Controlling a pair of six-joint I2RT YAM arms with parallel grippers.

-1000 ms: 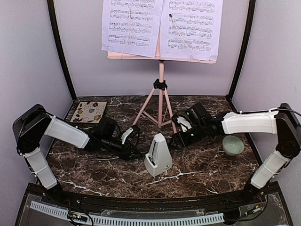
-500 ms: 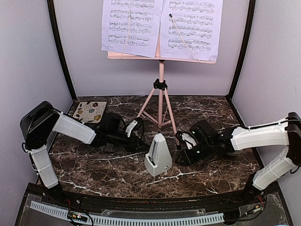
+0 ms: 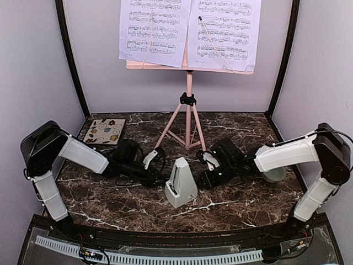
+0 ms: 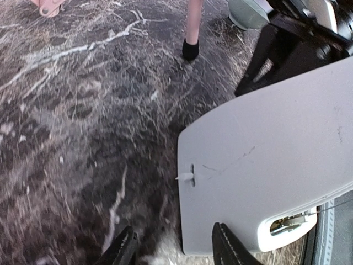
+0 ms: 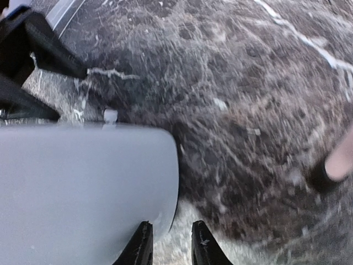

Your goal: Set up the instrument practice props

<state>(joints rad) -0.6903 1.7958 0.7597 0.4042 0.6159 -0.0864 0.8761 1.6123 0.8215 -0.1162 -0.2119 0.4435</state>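
The top camera looks down, wide, from above the near edge of the marble table (image 3: pixel 231 207) toward the back wall (image 3: pixel 231 91). Both wrist cameras sit low and close, facing the metronome (image 3: pixel 180 185) from opposite sides.

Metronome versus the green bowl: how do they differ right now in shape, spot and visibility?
The metronome is a tall grey-white pyramid; the bowl is low, round and pale green. The metronome stands mid-table between the left gripper and the right gripper, in plain view from above; the bowl sits toward the right side, partly hidden under the right arm. Both rest on the marble table.
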